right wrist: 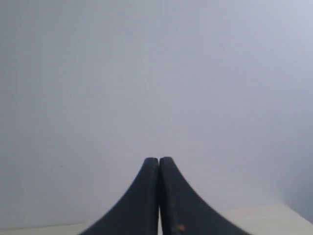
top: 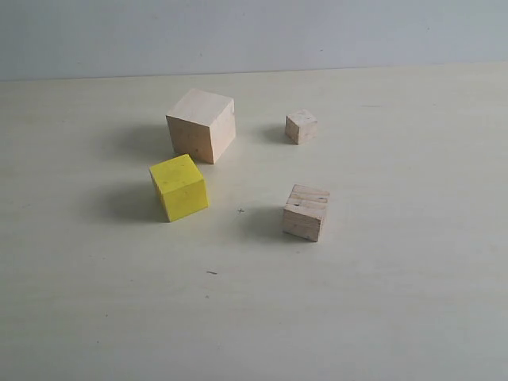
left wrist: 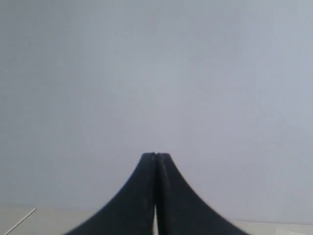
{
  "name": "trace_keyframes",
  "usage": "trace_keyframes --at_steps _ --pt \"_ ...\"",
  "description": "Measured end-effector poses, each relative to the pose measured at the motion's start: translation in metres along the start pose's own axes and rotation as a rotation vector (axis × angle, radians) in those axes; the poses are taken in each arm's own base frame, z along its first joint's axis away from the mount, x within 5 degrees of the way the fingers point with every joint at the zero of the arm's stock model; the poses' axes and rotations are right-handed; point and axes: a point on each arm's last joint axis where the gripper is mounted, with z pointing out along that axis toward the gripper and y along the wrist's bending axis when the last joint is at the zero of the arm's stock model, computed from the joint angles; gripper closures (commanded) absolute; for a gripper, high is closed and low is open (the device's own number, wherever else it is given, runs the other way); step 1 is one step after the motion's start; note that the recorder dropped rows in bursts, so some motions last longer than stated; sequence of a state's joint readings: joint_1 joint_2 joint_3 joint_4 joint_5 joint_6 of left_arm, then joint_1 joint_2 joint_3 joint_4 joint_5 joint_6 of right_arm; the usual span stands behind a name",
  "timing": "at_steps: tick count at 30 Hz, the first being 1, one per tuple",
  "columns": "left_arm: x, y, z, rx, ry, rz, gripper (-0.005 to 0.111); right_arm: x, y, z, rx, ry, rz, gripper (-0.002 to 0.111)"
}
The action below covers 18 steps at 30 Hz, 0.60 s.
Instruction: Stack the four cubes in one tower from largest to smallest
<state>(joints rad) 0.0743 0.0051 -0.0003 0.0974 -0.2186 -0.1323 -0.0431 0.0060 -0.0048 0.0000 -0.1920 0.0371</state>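
my left pincer [left wrist: 155,155] is closed tight, tips touching, gripping nothing, and faces a pale wall [left wrist: 146,73]. my right pincer [right wrist: 159,159] is the same. on the worktop [top: 381,302] nothing is stacked: the largest pale cube [top: 202,125] sits back left, the yellow cube [top: 179,187] just in front of it, the small pale cube [top: 301,126] back right, and the grooved cube [top: 305,212] nearer, well apart.
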Motion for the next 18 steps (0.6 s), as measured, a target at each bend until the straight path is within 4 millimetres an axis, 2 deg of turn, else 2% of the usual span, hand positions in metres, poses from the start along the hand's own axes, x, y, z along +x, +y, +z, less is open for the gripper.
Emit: trace_keyframes --at_steps 6,11,14,18 --pt "-0.005 -0.001 0.000 0.009 -0.057 -0.036 0.107 -0.007 0.000 0.000 -0.003 -0.075 0.004 0.108" --pt "-0.013 -0.001 0.000 0.020 -0.094 -0.182 0.107 -0.024 0.000 -0.003 -0.022 -0.262 0.172 0.108" --pt "-0.037 -0.002 0.002 0.026 -0.135 -0.184 0.107 -0.042 0.000 -0.003 -0.031 -0.306 0.213 0.108" --pt "-0.071 -0.004 0.012 0.045 -0.132 -0.172 0.107 -0.078 0.003 -0.001 -0.056 -0.307 0.233 0.108"
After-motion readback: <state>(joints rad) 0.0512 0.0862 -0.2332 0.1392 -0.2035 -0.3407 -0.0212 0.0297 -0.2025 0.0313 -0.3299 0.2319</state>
